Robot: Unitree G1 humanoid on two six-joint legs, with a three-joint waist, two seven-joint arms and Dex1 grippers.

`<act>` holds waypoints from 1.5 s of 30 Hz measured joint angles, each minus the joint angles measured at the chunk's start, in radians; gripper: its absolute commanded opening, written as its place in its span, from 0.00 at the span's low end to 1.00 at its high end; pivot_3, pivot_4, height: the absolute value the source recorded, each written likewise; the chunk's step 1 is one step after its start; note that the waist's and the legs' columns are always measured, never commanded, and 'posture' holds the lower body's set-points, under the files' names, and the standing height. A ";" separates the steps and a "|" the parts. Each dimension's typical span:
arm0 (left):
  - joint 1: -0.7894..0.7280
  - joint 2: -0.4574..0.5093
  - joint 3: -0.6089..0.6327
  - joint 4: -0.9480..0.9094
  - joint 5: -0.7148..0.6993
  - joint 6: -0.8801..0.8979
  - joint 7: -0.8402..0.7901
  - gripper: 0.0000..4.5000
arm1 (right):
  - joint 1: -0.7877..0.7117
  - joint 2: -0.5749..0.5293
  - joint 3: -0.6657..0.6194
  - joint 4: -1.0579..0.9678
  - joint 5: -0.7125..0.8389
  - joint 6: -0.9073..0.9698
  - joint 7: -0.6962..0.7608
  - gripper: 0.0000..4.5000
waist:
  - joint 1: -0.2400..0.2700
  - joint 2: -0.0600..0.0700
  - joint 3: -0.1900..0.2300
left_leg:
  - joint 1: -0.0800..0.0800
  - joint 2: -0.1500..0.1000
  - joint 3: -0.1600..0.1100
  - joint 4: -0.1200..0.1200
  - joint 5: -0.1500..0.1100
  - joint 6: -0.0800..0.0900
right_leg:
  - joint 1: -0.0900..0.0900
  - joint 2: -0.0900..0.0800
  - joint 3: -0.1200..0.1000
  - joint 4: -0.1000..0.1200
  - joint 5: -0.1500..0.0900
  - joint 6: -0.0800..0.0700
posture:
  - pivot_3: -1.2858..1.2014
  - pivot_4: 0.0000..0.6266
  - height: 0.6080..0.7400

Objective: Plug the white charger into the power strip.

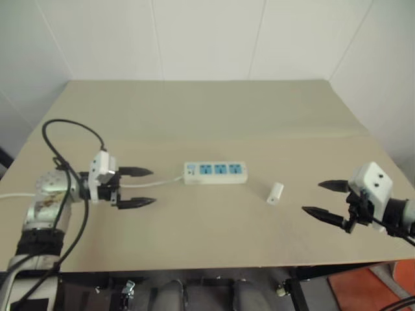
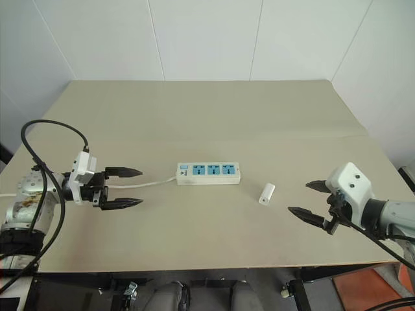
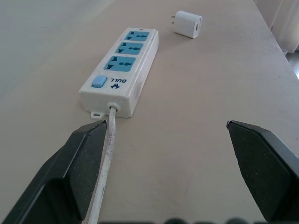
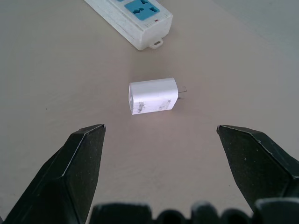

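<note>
Head camera: a tan table [image 1: 214,110] carries the power strip [image 1: 216,172], lying flat near the middle with its three blue socket faces up. Its thin cord [image 1: 159,183] runs off toward the robot's left. The white charger [image 1: 275,193] lies on its side on the tabletop, just off the strip's right end, apart from it and not plugged in. The left gripper [image 1: 144,187] hovers beside the strip's cord end, fingers spread wide, holding nothing. The right gripper [image 1: 326,199] hangs near the table's right side, pointing toward the charger, fingers likewise spread and empty.

Left wrist camera: the strip's switch end faces the camera, blue switch [image 3: 98,81] and cord exit visible. The cord passes close by one black finger [image 3: 70,172]; contact cannot be judged. The charger sits beyond the strip's far end.

Right wrist camera: the charger lies between and ahead of the spread fingers [image 4: 70,172], untouched, its metal prongs [image 4: 183,89] pointing sideways. The strip's end lies beyond it.
</note>
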 measured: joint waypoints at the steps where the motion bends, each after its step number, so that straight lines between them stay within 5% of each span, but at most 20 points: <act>1: -0.006 -0.004 -0.003 0.009 0.001 -0.003 -0.003 1.00 | 0.005 0.000 -0.004 -0.004 0.000 0.000 -0.002 1.00 | 0.000 0.000 0.000 | 0.000 0.000 0.000 0.000 0.000 0.000 | 0.000 0.000 0.000 0.000 0.000 0.000 | 0.52 0.24 1.00; 13: -0.064 -0.045 -0.030 0.123 0.048 -0.091 -0.015 1.00 | 0.034 0.000 -0.019 -0.038 -0.001 0.000 -0.014 1.00 | 0.000 0.000 0.000 | 0.000 0.000 0.000 0.000 0.000 0.000 | 0.000 0.000 0.000 0.000 0.000 0.000 | 0.52 0.24 1.00; 27: -0.384 -0.260 -0.096 0.728 0.251 -0.312 0.097 1.00 | -0.020 -0.007 0.023 -0.059 -0.008 0.007 -0.044 1.00 | 0.001 -0.002 -0.001 | -0.005 -0.001 0.004 0.001 -0.001 0.001 | -0.001 0.000 -0.003 -0.002 0.001 0.001 | 0.52 0.24 1.00; 31: -0.423 -0.263 -0.142 0.792 0.332 -0.347 0.090 0.79 | -0.016 -0.007 0.025 -0.092 -0.008 0.019 -0.062 1.00 | -0.001 -0.002 -0.001 | -0.004 -0.001 0.003 0.001 -0.001 0.001 | -0.001 0.000 -0.003 -0.001 0.001 0.001 | 0.52 0.24 1.00; 42: -0.455 -0.256 -0.157 0.824 0.395 -0.343 0.091 0.01 | -0.013 -0.001 0.054 -0.128 -0.012 0.028 -0.110 1.00 | 0.000 -0.003 -0.004 | -0.004 -0.001 0.003 0.001 -0.001 0.001 | 0.000 0.000 -0.003 -0.001 0.000 0.001 | 0.52 0.24 1.00; 45: -0.453 -0.256 -0.155 0.817 0.396 -0.337 0.091 0.01 | -0.013 0.000 0.076 -0.127 -0.022 0.026 -0.123 1.00 | 0.000 -0.003 -0.004 | -0.004 -0.001 0.003 0.001 -0.001 0.001 | 0.000 0.000 -0.003 -0.001 0.000 0.001 | 0.52 0.24 1.00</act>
